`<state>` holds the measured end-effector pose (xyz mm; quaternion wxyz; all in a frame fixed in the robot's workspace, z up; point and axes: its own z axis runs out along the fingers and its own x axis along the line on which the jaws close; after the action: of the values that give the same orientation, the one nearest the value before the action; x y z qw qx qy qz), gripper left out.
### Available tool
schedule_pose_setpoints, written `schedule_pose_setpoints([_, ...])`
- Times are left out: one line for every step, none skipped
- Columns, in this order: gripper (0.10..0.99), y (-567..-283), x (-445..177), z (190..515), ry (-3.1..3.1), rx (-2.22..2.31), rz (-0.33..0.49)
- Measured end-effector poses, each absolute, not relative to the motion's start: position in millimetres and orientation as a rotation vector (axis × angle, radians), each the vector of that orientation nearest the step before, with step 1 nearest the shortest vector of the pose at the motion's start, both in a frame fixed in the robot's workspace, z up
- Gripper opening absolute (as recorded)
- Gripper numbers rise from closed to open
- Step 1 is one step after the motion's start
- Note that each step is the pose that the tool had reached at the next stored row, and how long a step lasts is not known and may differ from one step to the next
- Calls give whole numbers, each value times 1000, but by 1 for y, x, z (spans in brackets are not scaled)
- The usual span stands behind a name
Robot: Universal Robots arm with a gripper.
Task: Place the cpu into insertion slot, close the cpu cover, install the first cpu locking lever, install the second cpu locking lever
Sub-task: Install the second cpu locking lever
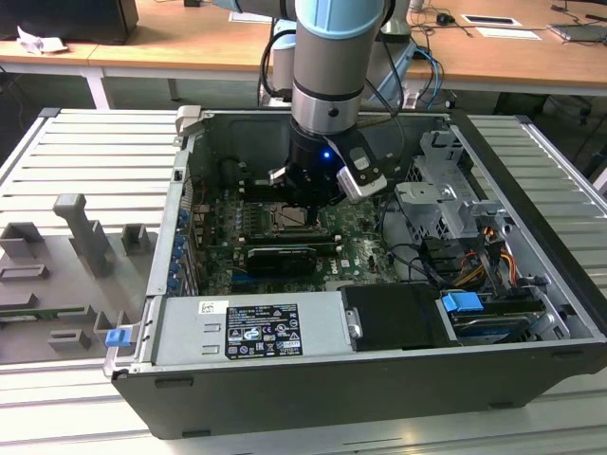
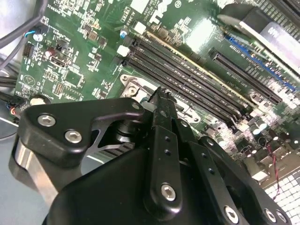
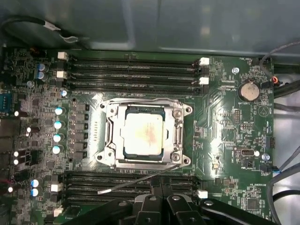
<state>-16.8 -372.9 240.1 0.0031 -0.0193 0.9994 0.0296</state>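
Note:
In the first wrist view the cpu [image 3: 143,133], a pale square chip, lies in the insertion slot [image 3: 104,152] at the middle of the green motherboard. The silver cpu cover [image 3: 176,136] lies flat around it. One thin silver locking lever [image 3: 124,184] sticks out slanted across the memory slots beside the socket. My gripper [image 3: 160,187] is right at that lever, its black fingers close together with nothing gripped that I can see. The exterior view has the gripper [image 1: 305,204] low inside the case over the insertion slot [image 1: 287,220]. In the second wrist view a fingertip [image 2: 161,96] sits by the socket's corner [image 2: 133,86].
Long black memory slots [image 3: 131,70] flank the socket on two sides. The open computer case holds a power supply [image 1: 251,327], a metal drive cage [image 1: 441,194] and loose cables [image 1: 417,256]. Grey fixtures [image 1: 90,232] stand on the ribbed table at the exterior view's left.

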Motion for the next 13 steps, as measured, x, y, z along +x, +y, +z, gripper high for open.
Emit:
schedule_pose_setpoints([106, -374, -17, 240, 3134, -61, 93])
schedule_pose_setpoints([106, -375, -17, 240, 3133, -61, 93])
schedule_pose_setpoints([106, -376, -17, 239, 3133, -59, 96])
schedule_pose_setpoints([106, -378, -17, 239, 3132, -57, 128])
schedule_pose_setpoints([106, -378, -17, 239, 3131, -57, 148])
schedule_pose_setpoints([106, -379, -18, 239, 3130, -57, 166])
schedule_pose_setpoints([106, -379, -20, 238, 3129, -57, 172])
schedule_pose_setpoints([106, -380, -24, 236, 3129, -57, 174])
schedule_pose_setpoints([106, -380, -28, 236, 3129, -59, 178])
schedule_pose_setpoints([106, -380, -32, 234, 3128, -66, 186])
schedule_pose_setpoints([106, -380, -35, 234, 3128, -70, 188])
schedule_pose_setpoints([106, -380, -37, 233, 3128, -74, 192])
schedule_pose_setpoints([106, -380, -41, 232, 3128, -80, 200])
